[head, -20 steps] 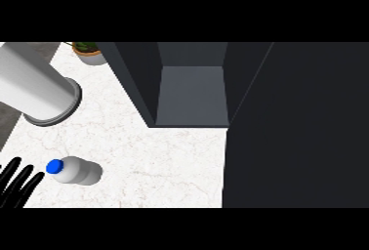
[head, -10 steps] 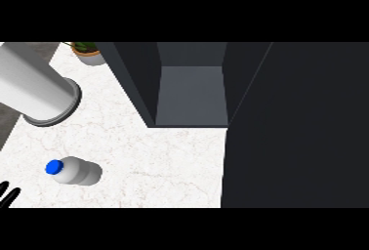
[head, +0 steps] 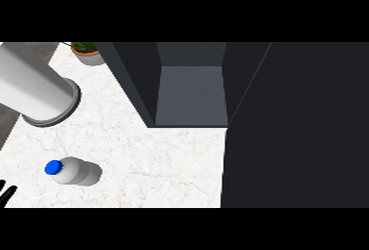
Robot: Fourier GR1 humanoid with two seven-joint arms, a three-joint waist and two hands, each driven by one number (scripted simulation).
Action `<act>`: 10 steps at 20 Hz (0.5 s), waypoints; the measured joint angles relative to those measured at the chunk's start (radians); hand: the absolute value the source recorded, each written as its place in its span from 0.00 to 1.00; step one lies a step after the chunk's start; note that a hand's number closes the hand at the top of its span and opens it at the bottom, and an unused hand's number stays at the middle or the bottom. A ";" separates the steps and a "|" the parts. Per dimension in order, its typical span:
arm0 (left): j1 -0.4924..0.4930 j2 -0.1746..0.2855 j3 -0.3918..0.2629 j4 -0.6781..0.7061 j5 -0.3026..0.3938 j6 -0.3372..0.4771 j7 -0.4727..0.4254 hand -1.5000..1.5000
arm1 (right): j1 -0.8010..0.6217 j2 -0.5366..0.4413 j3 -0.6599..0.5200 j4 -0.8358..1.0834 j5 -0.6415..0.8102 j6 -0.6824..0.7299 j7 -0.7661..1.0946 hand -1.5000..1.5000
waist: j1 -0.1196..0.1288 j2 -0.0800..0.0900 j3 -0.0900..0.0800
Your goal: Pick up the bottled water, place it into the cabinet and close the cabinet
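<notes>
One bottled water (head: pixel 75 172) stands, apparently upright, on the worktop (head: pixel 158 161) at lower left, just up-right of the nearer left hand (head: pixel 4 192), its straight fingers holding nothing.

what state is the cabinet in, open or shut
Open: the cabinet shows its grey inside, with nothing in it; the bottled water sits outside on the counter.

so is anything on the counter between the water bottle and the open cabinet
Nothing visible. Bare counter runs from the bottle to the open cabinet; the grey cylinder and the potted plant sit further left, off that path.
</notes>
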 measured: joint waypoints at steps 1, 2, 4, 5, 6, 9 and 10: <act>-0.009 -0.001 0.010 0.020 -0.007 -0.007 -0.004 0.00 | 0.007 0.005 0.014 0.005 0.015 -0.002 -0.012 0.00 | 0.000 0.000 0.000; -0.019 -0.004 0.019 0.041 -0.013 -0.014 -0.010 0.00 | 0.015 0.006 0.024 0.010 0.026 -0.001 -0.026 0.00 | -0.001 0.000 0.000; -0.053 -0.003 0.039 0.074 -0.032 -0.008 -0.017 0.00 | 0.025 0.010 0.045 -0.006 0.043 -0.012 -0.022 0.00 | -0.002 0.000 0.000; -0.060 -0.002 0.050 0.096 -0.044 -0.023 -0.027 0.00 | 0.029 0.013 0.054 0.003 0.048 -0.012 -0.035 0.00 | -0.002 0.000 0.000; -0.079 -0.002 0.054 0.110 -0.058 -0.020 -0.028 0.00 | 0.022 0.008 0.049 0.001 0.043 -0.012 -0.029 0.00 | -0.002 0.000 0.000; -0.136 0.002 0.072 0.189 -0.120 -0.044 -0.065 0.00 | 0.042 -0.006 0.041 0.018 0.028 0.009 -0.066 0.00 | -0.004 0.000 0.000; -0.153 0.013 0.086 0.224 -0.134 -0.060 -0.082 0.00 | 0.034 -0.008 0.028 0.038 0.021 0.014 -0.078 0.00 | -0.003 0.000 0.000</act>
